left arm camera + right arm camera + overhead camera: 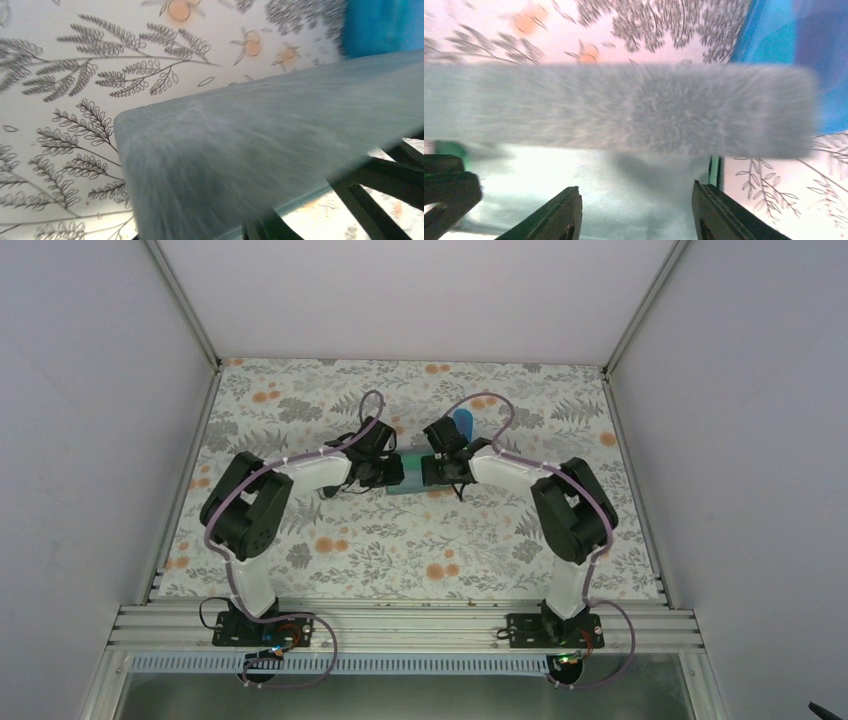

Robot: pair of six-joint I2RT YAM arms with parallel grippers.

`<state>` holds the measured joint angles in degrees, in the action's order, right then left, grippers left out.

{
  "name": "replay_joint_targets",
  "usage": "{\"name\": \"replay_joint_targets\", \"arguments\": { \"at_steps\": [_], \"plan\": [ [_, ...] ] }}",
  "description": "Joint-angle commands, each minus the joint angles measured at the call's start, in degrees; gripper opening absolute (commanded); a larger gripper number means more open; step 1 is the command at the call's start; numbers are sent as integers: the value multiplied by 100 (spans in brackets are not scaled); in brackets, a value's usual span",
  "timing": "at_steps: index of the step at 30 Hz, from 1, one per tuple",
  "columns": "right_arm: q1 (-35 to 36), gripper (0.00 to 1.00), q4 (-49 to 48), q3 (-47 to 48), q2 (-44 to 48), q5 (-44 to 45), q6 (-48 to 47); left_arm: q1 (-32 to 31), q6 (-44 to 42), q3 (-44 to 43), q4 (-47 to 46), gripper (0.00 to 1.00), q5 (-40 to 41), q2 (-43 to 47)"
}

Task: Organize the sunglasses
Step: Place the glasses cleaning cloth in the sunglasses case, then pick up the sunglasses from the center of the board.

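In the middle of the top view both arms meet at the grey case, the right gripper with fingers spread apart, the left gripper too unclear to tell, the blue case just above and right, the sunglasses hidden in every view.

Lab test booth, white panels, aluminium rails

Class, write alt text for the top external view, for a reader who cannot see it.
Two robot arms reach inward over a floral-patterned table, the left gripper and right gripper meeting at opposite ends of a grey oblong case. A blue object sits on the table just beyond the right gripper.
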<state>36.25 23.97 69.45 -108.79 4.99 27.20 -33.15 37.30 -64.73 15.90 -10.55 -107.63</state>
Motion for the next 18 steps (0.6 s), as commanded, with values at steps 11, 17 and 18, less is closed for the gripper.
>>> {"name": "replay_joint_targets", "arguments": {
  "at_steps": [11, 17, 18],
  "plan": [
    [-100, 63, -263, -966, 2149, 118, 157, 712, 429, 1177, 449, 47, 1595, 2382],
    [-109, 63, -241, -1158, 2183, -78, 202, 1887, 152, 1678, 867, 64, 1778, 2923],
    [-109, 62, -257, -1169, 2173, -100, 206, 2028, 136, 1782, 810, 64, 1664, 2960]
  ]
}}
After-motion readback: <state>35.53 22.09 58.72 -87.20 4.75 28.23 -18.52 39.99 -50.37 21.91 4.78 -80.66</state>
